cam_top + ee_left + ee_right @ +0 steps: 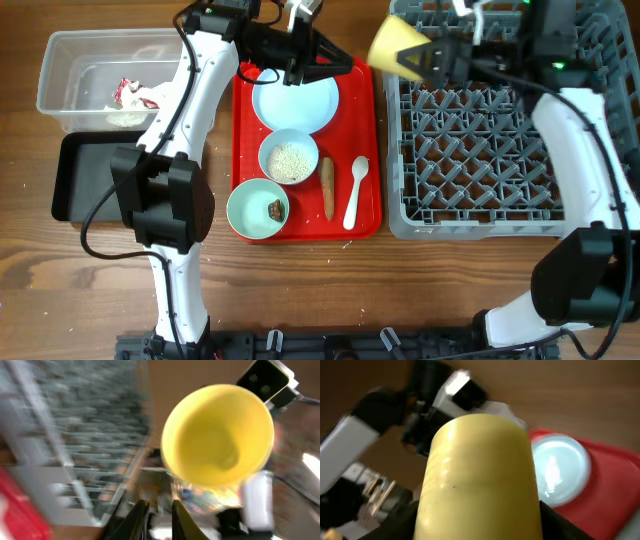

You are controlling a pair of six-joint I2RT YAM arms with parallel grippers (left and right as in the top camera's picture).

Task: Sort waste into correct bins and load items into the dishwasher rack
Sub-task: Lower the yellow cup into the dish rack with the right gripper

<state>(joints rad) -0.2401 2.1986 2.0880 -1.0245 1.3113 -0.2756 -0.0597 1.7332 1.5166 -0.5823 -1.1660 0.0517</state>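
Overhead first: your right gripper [425,58] is pinching the yellow cup [398,42], which hangs over the 10 o'clock corner of the dishwasher rack [480,150]. It's tipped on its side, long axis running 9 to 3, mouth toward 9. The free pegs lie at 4 to 5 o'clock from the cup, so I'd say the right arm is the one to set it down. Your left gripper [340,55] sits just at 9 o'clock of the cup over the red tray [375,200], holding nothing. The rack's far edge is cut off up there. In the left wrist view you're looking straight into the cup's mouth at 1 o'clock. The fingers at 6 are only narrowly parted, and everything's blurry. In the right wrist view the cup wall fills the frame and hides most of both fingers, so the contact itself is hard to make out. The pale blue plate [557,467] peeks out at 3 o'clock.
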